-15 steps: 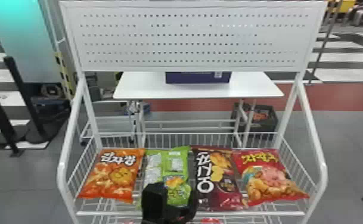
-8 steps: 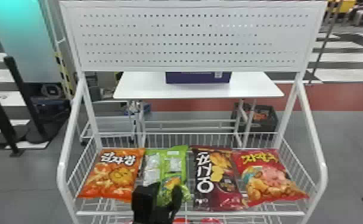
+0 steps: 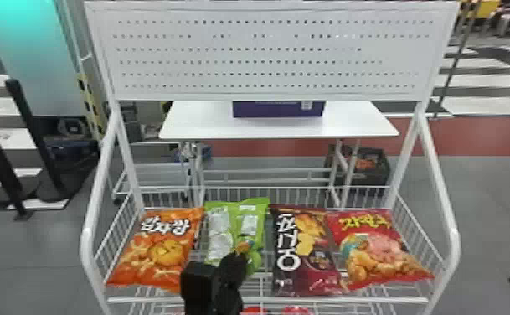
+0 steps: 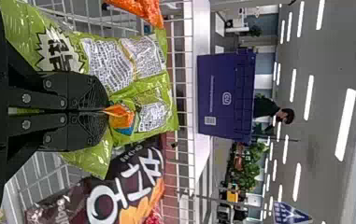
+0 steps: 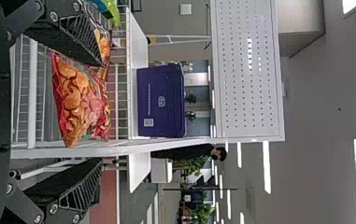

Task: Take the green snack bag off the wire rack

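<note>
Near the front of the wire rack (image 3: 266, 299), my left gripper (image 3: 241, 253) is at the lower part of the green snack bag (image 3: 253, 220). In the left wrist view my left gripper (image 4: 106, 111) is shut on the green snack bag (image 4: 108, 63), a creased fold with an orange patch pinched at its tips. The bag's bottom end is partly hidden behind the gripper; whether it still touches the wires I cannot tell. My right gripper (image 5: 103, 111) stands open and holds nothing, in front of the rack's right side.
An orange bag (image 3: 161, 251) lies left of the green one, a dark brown bag (image 3: 304, 255) close on its right, and a red bag (image 3: 379, 247) farther right. White side rails (image 3: 438, 184) frame the rack. A table (image 3: 279, 127) with a purple box (image 3: 279, 109) stands behind.
My left gripper has moved left and a little up in the head view, its dark parts now closer together. The green bag has creased and its top edge sits slightly higher.
</note>
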